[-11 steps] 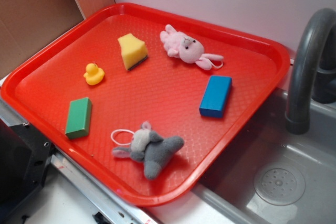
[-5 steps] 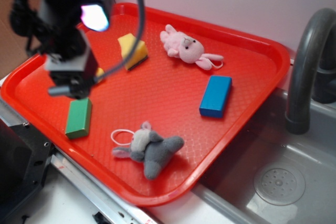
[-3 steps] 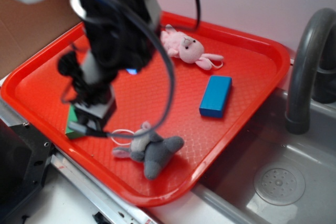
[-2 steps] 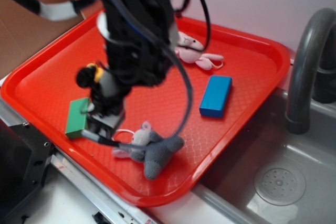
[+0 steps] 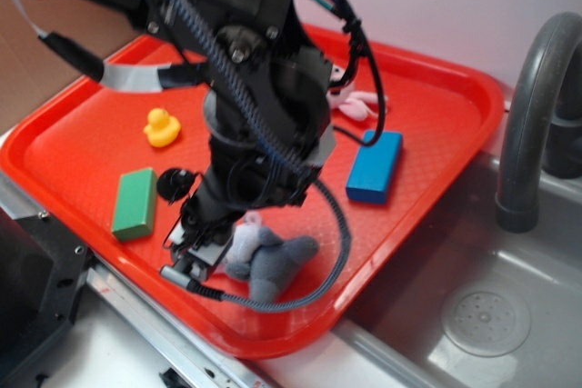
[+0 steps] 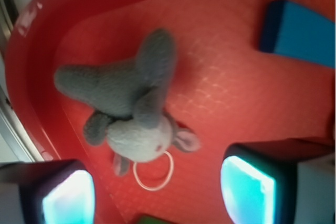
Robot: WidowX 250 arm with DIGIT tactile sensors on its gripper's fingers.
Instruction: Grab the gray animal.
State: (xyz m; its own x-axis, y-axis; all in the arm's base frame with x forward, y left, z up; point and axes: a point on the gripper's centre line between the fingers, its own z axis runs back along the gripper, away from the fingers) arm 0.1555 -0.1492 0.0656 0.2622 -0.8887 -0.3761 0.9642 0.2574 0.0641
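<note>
Nearest the camera in the exterior view, at the front edge of the red tray (image 5: pixel 427 224): the gray animal (image 5: pixel 268 259), lying on the tray floor, partly covered on its left by the black robot arm (image 5: pixel 259 97). Directly over its head end, low above the tray: the claw (image 5: pixel 193 250), tipped down. In the wrist view, claw (image 6: pixel 157 195) spread open, one glowing fingertip (image 6: pixel 67 198) at lower left and the other at lower right, between them tray floor, the white string loop (image 6: pixel 153 170), one of the animal's ears and a sliver of green block. Gray animal (image 6: pixel 128 108) there mostly just beyond the fingertips, not touched by either, lighter face toward the claw, dark body and limbs stretched away, close to the tray's raised rim (image 6: pixel 21 72). White loop lying flat beside the head.

Left of the toy, on the tray: a green block (image 5: pixel 135 203), apart from it. Farther back: a yellow duck (image 5: pixel 160 127). Right of the arm, mid-tray: a blue block (image 5: pixel 374 165), also seen at the upper right of the wrist view (image 6: pixel 302 32). Behind the arm: a pink plush bunny (image 5: pixel 356 104), mostly hidden. Off the tray to the right: a gray sink (image 5: pixel 482 315) and a curved dark faucet (image 5: pixel 532 106).
</note>
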